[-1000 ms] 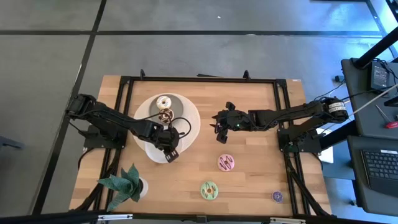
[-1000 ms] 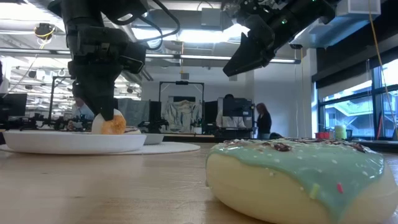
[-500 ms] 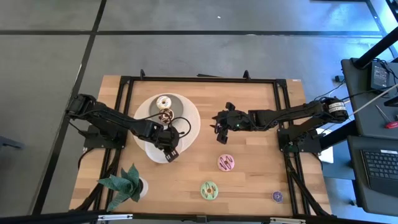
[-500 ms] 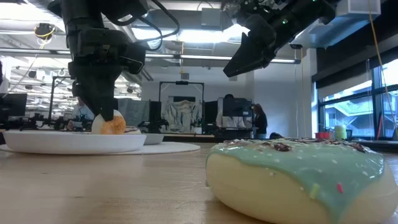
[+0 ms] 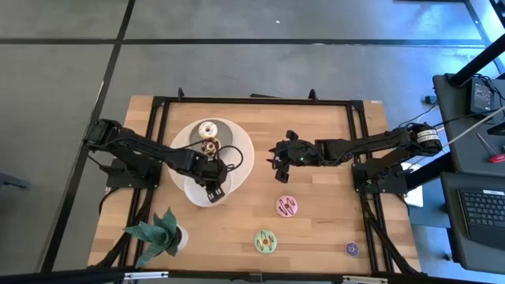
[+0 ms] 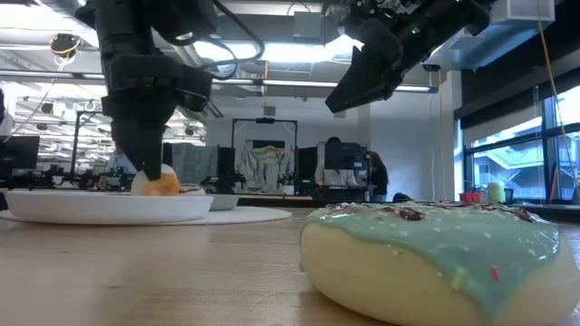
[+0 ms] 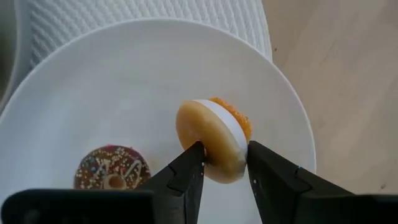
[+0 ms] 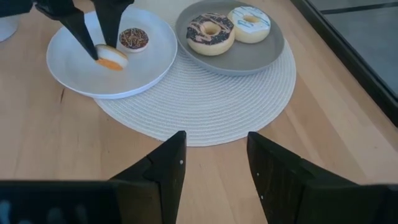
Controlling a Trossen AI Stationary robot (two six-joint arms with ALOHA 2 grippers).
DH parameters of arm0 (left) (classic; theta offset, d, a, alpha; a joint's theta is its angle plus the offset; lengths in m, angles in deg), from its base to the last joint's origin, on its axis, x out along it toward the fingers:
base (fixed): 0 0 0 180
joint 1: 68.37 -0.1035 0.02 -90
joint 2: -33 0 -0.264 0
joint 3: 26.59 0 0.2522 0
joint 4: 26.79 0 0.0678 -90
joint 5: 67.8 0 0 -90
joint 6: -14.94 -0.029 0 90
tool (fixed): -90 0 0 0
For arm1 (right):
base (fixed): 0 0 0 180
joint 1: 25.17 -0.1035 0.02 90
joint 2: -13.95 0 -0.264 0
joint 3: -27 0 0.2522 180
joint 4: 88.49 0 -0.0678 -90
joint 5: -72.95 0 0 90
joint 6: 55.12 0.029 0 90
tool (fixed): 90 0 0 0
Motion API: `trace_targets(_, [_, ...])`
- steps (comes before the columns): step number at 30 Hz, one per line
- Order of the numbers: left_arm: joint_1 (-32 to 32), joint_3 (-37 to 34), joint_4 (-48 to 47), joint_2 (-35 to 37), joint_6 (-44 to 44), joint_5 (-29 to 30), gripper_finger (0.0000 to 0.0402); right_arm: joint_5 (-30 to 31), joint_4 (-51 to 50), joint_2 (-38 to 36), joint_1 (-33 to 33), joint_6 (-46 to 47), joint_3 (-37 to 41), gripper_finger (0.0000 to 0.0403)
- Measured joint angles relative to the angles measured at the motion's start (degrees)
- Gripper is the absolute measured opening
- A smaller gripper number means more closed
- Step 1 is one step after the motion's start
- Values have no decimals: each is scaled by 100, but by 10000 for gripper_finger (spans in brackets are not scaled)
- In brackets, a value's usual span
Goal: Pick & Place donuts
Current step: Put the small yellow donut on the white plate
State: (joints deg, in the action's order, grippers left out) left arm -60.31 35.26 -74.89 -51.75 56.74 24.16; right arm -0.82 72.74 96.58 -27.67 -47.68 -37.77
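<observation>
An orange-iced donut [image 7: 214,138] stands tilted on edge over the white plate [image 7: 124,81], between the fingers of my left gripper [image 7: 222,149], which is shut on it. The right wrist view shows the same donut [image 8: 112,60] low on that plate. A small chocolate sprinkled donut [image 7: 112,172] lies flat beside it. Two more donuts [image 5: 209,138] lie on the grey plate [image 8: 273,43]. Pink [image 5: 286,207], green [image 5: 265,241] and purple [image 5: 352,249] donuts lie on the table. My right gripper [image 5: 278,164] hovers open, right of the placemat. My left gripper pinches the orange donut across its thickness, one fingertip [image 7: 194,155] on the plain underside [image 7: 193,127], the other on the iced side. The fingers come steeply from above. The donut sits on edge and tilted; whether its lower rim rests on the plate I cannot tell.
A round woven placemat [image 8: 205,106] lies under both plates. A green toy plant [image 5: 158,233] stands at the near left. Black frame rails [image 5: 252,100] run along the table's far and side edges. Bare wood lies between the placemat and the loose donuts.
My left gripper has swung slightly over the white plate, and the orange donut between its fingers has shifted a little with it.
</observation>
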Motion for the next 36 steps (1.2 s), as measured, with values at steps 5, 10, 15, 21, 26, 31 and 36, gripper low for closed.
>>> trace_targets(5, [-66,0,195,0,71,-262,117,0,-46,0,0,1,0,171])
trace_targets(10, [10,0,789,0,-4,-685,117,2,-51,0,0,-2,0,171])
trace_targets(15, [49,-28,846,0,-40,-686,117,2,-53,0,0,0,0,171])
trace_targets(21, [46,-529,1331,0,398,-688,117,2,-72,0,0,0,0,171])
trace_targets(26, [42,-751,1610,4,550,-706,117,2,-70,0,0,0,0,171])
trace_targets(31, [42,-774,1625,4,566,-703,117,2,-68,0,0,7,0,171])
trace_targets(36, [42,-776,1618,23,566,-684,117,2,-66,0,0,119,0,171])
